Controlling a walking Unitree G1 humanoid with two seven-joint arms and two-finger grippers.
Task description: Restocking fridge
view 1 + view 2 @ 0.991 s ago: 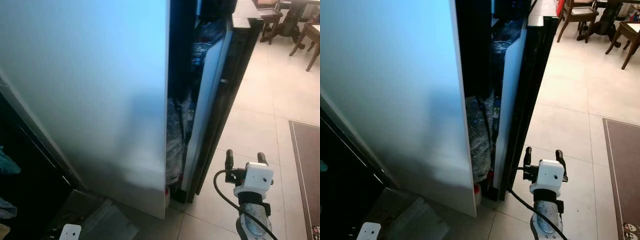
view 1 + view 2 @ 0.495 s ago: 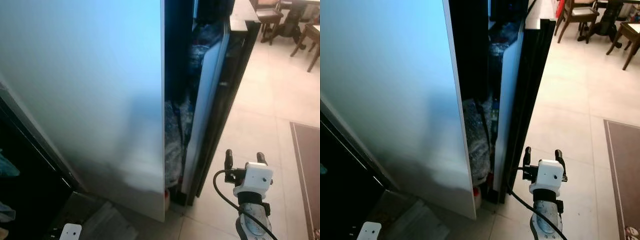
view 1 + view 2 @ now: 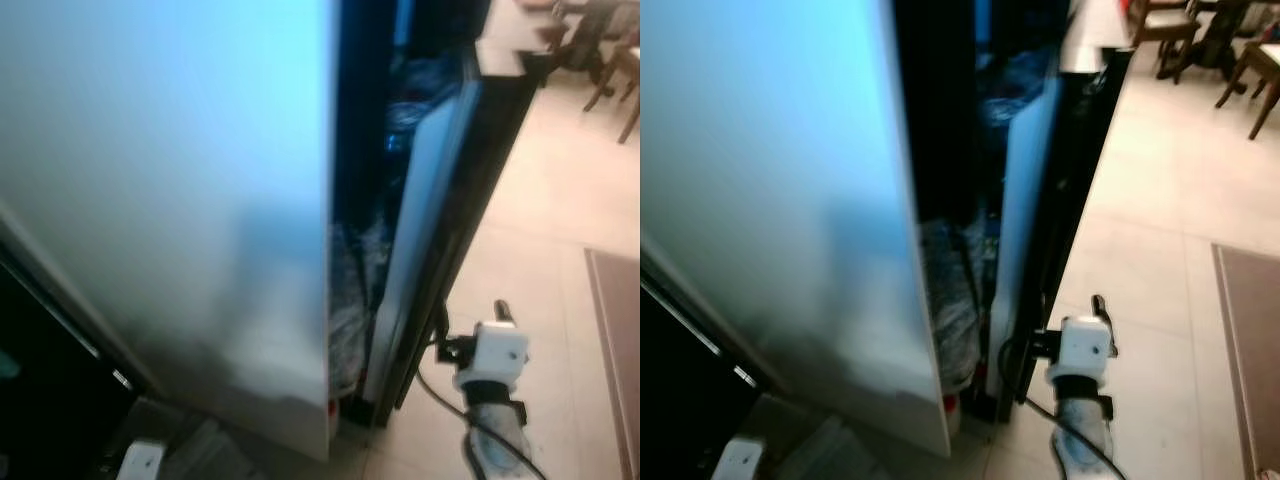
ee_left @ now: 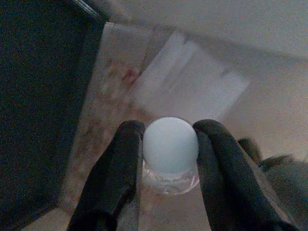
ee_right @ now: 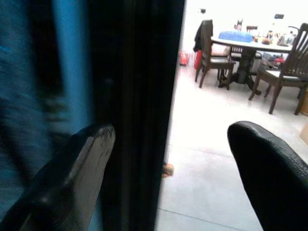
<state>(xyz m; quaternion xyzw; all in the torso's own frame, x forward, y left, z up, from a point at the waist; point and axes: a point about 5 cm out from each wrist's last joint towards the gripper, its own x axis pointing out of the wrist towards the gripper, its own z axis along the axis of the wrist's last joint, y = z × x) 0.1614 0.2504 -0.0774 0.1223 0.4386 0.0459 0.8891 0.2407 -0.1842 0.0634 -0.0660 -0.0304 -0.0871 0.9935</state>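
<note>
The fridge stands before me with its pale door panel wide across the left. A second, black-edged door is ajar, and the dark gap between them shows plastic bags. My right gripper is open low at that black door's edge. In the right wrist view the door's edge runs between the fingers, nearer one of them. My left gripper hangs low at the left, shut on a clear bottle with a white cap.
A clear plastic bin lies on the floor below the pale door, beside a dark opening. Pale tiles stretch right to a brown rug. Wooden chairs and a table stand farther back.
My right gripper has moved forward and left, from open floor to the black door's edge. The picture has shifted and blurred. The left gripper still holds the bottle low.
</note>
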